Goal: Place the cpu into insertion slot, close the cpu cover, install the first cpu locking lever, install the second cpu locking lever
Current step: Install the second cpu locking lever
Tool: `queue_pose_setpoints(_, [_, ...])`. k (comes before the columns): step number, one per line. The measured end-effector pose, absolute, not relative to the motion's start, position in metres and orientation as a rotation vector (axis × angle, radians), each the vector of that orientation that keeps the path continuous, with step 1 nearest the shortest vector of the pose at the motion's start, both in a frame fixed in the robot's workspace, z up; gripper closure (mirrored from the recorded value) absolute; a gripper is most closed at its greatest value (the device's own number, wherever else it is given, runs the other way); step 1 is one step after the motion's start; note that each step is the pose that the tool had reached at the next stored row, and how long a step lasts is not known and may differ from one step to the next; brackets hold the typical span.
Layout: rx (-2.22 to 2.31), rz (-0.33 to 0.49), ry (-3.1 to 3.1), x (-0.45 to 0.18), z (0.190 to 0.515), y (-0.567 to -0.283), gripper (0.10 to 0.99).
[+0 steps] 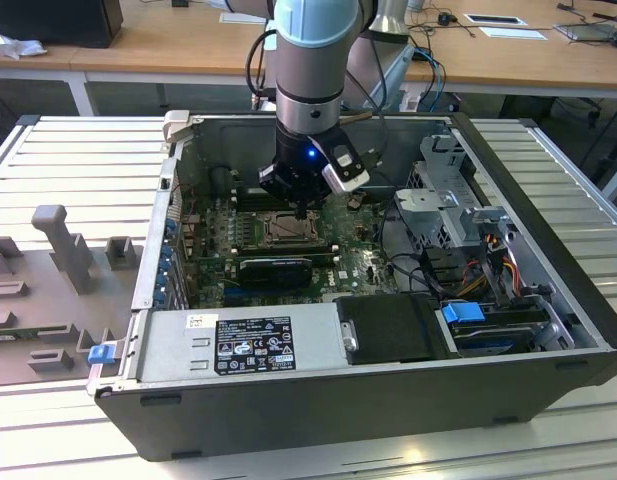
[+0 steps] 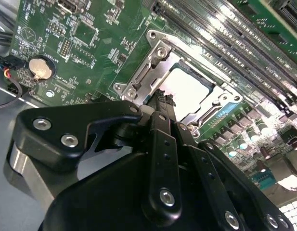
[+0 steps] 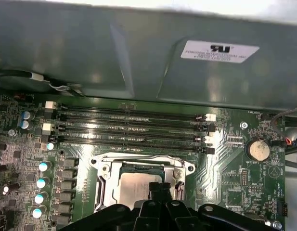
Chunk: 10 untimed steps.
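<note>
— Over the insertion slot (image 1: 285,232), inside the open computer case (image 1: 548,210): hanging straight down on the gripper (image 1: 304,212), black and angular.

— How far open, those fingers (image 2: 162,103)?

— Pinched together, tip against tip in both wrist views. Grasping nothing. Poised at the edge of the cpu cover (image 2: 143,77); touching it or just above, cannot tell.

— And where to find the cpu (image 2: 189,89)?

— Seated in the slot, lying flat, silver-grey face up. Framed all round by the cover, lowered over it, with the chip showing through the large window. Thin bright metal, that frame, with round screw heads at the corners.

— Around the slot?

— Green circuit board (image 2: 90,38), dense with small parts. Long black memory slots (image 3: 129,127) in parallel rows just beside the socket. Round silver coin battery (image 3: 258,149) further along the board. Row of small blue-topped capacitors (image 3: 42,167) on the other side.

— And lower in the case?

— Grey power-supply box (image 1: 238,345) with a white-and-black label, along the near wall. Tangle of coloured cables (image 1: 478,265) and a metal drive cage towards the exterior view's right.

— Resting on what?

— On a grey ribbed metal surface (image 1: 78,150), slatted lengthwise. Grey moulded fixtures (image 1: 63,240) on it at the exterior view's left, close beside the case. Behind, pale wooden desks (image 1: 168,50) with papers and more cables.
</note>
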State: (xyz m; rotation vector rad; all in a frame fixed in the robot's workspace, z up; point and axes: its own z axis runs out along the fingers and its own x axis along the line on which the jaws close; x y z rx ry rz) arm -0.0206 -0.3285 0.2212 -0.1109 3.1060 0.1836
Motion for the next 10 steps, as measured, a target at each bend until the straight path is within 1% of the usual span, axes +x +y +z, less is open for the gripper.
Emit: queue_pose_setpoints(10, [-0.111,0.183,3.106,-0.0205,0.2241,-0.3319,0.98])
